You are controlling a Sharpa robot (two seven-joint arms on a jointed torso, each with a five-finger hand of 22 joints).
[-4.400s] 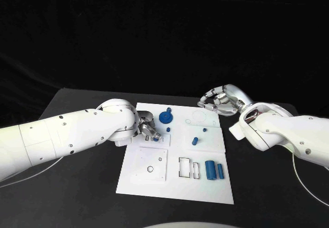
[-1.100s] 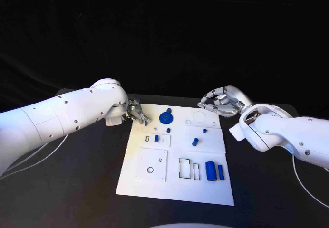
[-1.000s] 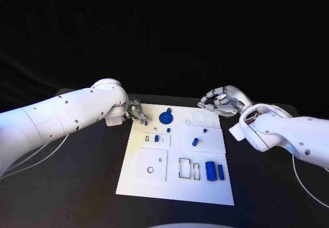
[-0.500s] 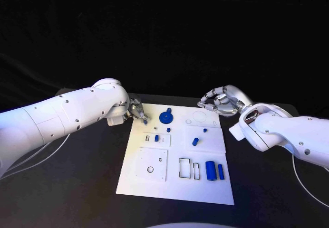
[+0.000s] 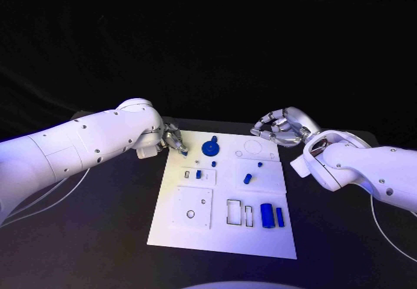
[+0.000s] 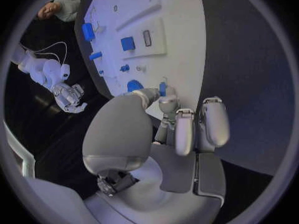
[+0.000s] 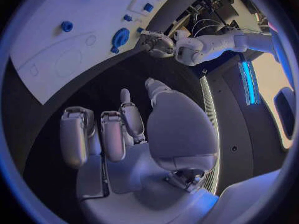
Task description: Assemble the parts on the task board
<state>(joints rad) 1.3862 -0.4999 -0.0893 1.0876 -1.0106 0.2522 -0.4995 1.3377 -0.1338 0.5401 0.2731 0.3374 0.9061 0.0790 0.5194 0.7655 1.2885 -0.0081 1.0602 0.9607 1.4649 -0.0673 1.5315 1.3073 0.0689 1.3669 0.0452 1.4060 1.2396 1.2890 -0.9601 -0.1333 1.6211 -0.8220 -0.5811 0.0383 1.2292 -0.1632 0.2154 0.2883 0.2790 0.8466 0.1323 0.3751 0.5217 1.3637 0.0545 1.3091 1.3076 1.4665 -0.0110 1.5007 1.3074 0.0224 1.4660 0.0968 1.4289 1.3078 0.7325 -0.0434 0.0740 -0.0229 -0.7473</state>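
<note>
The board [image 5: 222, 224] lies in the middle of the black desk [image 5: 104, 241], long side running away from the robot. The left hand [image 5: 173, 142] is at the board's far left corner. In the left wrist view its thumb and a finger [image 6: 163, 103] meet on a small blue peg [image 6: 162, 88], pinching it just above the white surface, beside a blue gear [image 5: 210, 147] that sits on the board next to the hand. Since 4.4 seconds ago this hand has drawn back from the small left plate toward the far corner, and a blue piece [image 5: 198, 174] now stands in that plate where the hand had covered it. Over the last second the hand has barely shifted.

The right hand [image 5: 279, 127] hovers off the board's far right corner, above the desk, fingers curled loosely inward around nothing; it has kept that place through all the earlier frames.

Other parts are unchanged: a small blue piece [image 5: 247, 178] on the right-hand plate, a dot-like one [image 5: 260, 164] beyond it, and two blue bars [image 5: 267, 215] side by side near the board's near right edge.
</note>
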